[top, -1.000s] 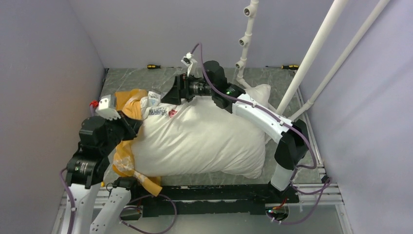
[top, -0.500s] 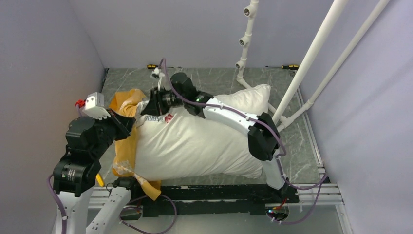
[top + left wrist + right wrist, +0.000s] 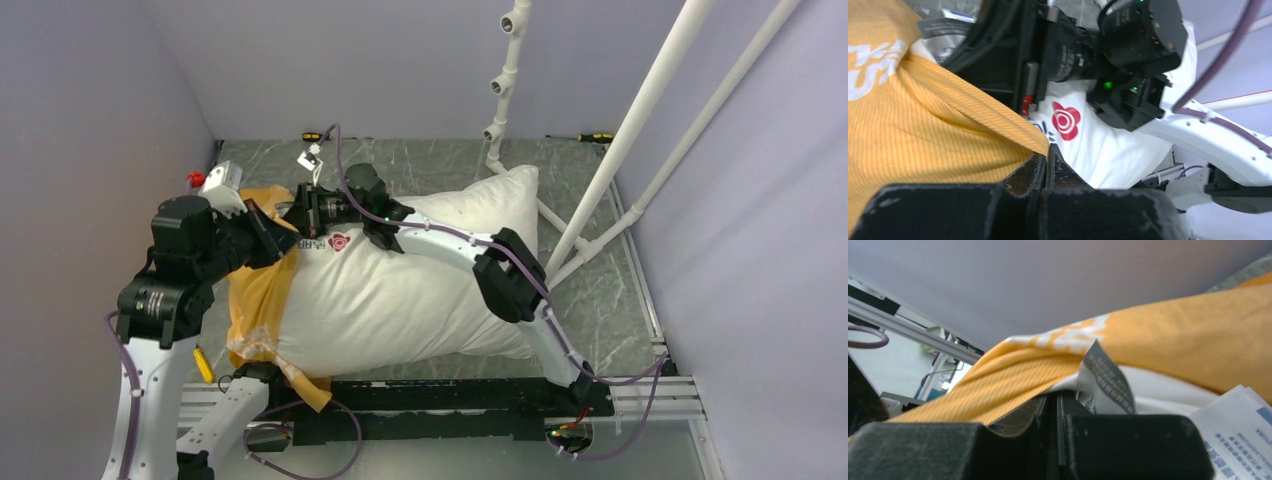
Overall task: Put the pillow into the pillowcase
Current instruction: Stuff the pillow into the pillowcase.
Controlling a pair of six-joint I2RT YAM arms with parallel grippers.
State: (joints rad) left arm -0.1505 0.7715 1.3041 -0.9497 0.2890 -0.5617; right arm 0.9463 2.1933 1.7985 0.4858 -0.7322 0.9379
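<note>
Pillow (image 3: 400,300) end inside pillowcase (image 3: 252,300) mouth; left end effector (image 3: 1046,156) pinched closed on pillowcase edge, right end effector on pillow end.

White arms (image 3: 445,237), black joints (image 3: 510,285), purple cables (image 3: 1220,52)

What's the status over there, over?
Left pincer shut on pillowcase edge. Right pincer shut on pillow end. Pillow one end in, most out. Right arm lying across pillow.
</note>
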